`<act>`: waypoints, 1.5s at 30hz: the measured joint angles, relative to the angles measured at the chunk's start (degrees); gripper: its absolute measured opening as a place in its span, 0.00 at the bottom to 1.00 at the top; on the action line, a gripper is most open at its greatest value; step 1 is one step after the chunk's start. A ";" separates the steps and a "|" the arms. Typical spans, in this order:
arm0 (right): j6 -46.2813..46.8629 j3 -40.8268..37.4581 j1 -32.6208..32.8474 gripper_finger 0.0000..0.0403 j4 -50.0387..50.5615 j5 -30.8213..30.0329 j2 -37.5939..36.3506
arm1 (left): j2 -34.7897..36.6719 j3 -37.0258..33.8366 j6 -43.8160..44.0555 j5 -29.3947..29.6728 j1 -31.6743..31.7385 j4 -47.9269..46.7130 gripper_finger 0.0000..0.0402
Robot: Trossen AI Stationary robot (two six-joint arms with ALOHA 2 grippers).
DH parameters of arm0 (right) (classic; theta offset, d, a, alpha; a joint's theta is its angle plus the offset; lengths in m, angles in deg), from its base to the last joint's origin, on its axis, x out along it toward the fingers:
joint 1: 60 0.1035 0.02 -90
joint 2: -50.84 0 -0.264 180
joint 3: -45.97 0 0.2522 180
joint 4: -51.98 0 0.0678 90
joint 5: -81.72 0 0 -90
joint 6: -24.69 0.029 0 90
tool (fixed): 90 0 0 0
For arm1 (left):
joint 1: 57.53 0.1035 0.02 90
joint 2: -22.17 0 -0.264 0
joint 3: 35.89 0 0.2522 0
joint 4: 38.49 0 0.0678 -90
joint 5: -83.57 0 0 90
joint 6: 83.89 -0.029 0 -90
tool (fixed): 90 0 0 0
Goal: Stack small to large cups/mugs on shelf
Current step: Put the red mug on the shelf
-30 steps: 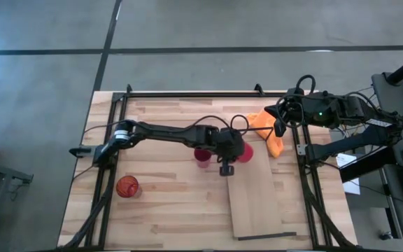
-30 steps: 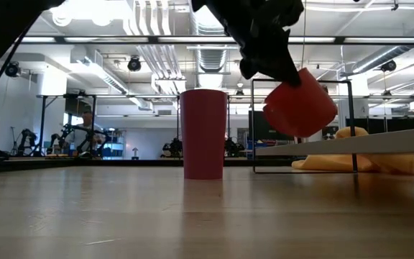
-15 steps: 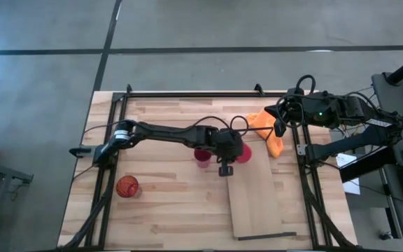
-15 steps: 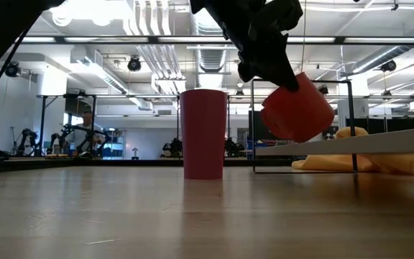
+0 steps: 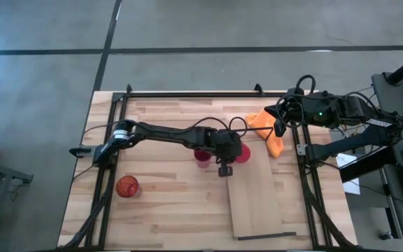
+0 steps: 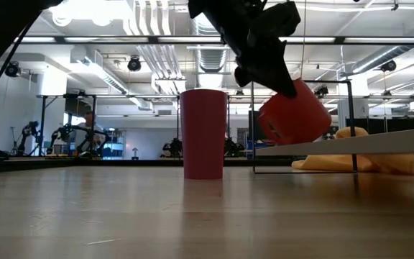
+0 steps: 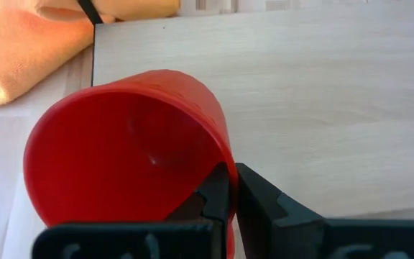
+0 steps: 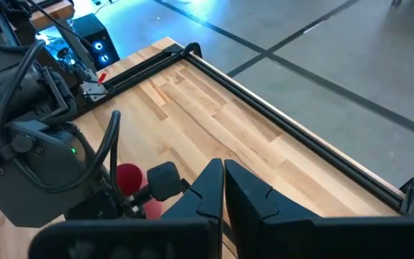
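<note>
My left gripper (image 5: 232, 152) is shut on the red mug (image 5: 243, 152), which hangs tilted above the shelf's far left corner; its handle does not show. The shelf (image 5: 257, 199) is a pale board raised above the table's right half. The magenta-purple cup (image 5: 201, 157) stands upright on its base on the table just left of the gripper, and also shows in the low view (image 6: 203, 133). The orange-red translucent cup (image 5: 126, 186) stands near the table's left side. My right gripper (image 8: 223, 180) is shut and empty, waiting at the far right. My left gripper (image 7: 232, 176) pinches the red mug's rim wall (image 7: 220, 160), one finger inside the mouth and one outside. The fingers slant down from the table's left. The mug (image 6: 293, 111) is lifted clear and tilted, its mouth toward the gripper and its base lower.
An orange cloth (image 5: 268, 128) lies at the shelf's far end, under my right arm. A black metal frame (image 5: 187, 94) runs along the table's far, left and right edges. Bare tabletop lies between the orange-red cup and the shelf.
My left gripper has gone down a little with the red mug, which stays tilted and clear of the table and now hangs closer to the shelf.
</note>
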State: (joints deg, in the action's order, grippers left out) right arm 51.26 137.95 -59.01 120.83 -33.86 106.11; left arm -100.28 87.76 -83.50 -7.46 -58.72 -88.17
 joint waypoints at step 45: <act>0.00 -0.02 0.00 0.02 0.01 0.00 0.00 | 0.81 1.06 -0.71 1.40 0.11 10.31 0.16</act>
State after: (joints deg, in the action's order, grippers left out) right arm 51.26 137.93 -59.01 120.83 -33.86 106.11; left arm -99.48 88.83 -84.21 -6.06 -58.61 -77.86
